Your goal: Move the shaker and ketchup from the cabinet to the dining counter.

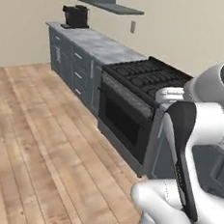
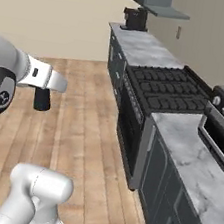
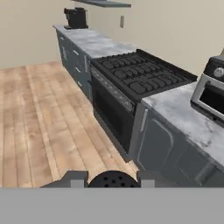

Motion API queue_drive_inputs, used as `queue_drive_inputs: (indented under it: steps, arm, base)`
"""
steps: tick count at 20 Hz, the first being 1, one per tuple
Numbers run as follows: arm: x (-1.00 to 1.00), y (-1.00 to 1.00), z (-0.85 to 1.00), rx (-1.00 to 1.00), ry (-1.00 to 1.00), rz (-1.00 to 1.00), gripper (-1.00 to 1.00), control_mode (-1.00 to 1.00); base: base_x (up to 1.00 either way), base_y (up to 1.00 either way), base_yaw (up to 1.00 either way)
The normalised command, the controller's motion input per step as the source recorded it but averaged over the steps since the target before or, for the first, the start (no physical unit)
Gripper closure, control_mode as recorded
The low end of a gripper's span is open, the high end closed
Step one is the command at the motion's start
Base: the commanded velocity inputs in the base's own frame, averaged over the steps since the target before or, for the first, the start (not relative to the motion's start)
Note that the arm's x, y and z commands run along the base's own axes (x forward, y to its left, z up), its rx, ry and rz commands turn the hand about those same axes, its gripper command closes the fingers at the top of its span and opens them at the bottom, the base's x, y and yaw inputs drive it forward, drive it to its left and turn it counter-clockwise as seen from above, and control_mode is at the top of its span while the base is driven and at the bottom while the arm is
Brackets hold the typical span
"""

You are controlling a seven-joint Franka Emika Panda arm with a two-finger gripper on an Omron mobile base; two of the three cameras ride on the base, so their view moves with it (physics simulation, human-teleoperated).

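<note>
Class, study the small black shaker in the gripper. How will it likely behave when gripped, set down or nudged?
The shaker looks round and undeformed in the gripper, so it is probably stiff. Its smooth cylindrical side might slip in a loose grip, and it would likely roll if tipped over. It is small beside the hand, so it seems light and fairly steady upright.

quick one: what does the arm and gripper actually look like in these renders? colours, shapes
Glossy white rounded arm links with dark joint caps and a black band along one link. A round dark disc with a small white mark caps the joint in the right base view. The gripper has a pale grey, boxy hand body and dark fingers. No cables visible.
</note>
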Motion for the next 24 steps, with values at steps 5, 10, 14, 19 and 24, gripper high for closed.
queue_drive_inputs:
  steps: [5, 10, 14, 19, 24]
  arm:
    - [0.00, 0.00, 0.00, 0.00, 0.00, 0.00, 1.00, 1.00]
    - [0.00, 0.00, 0.00, 0.00, 0.00, 0.00, 1.00, 1.00]
    - [0.00, 0.00, 0.00, 0.00, 0.00, 0.00, 1.00, 1.00]
    - [0.00, 0.00, 0.00, 0.00, 0.00, 0.00, 1.00, 1.00]
    - [0.00, 0.00, 0.00, 0.00, 0.00, 0.00, 1.00, 1.00]
  base:
    - [0.00, 0.02, 0.89]
    - [0.00, 0.00, 0.85]
    - [0.02, 0.00, 0.73]
    - [0.80, -0.24, 0.03]
    - [1.00, -0.66, -0.04]
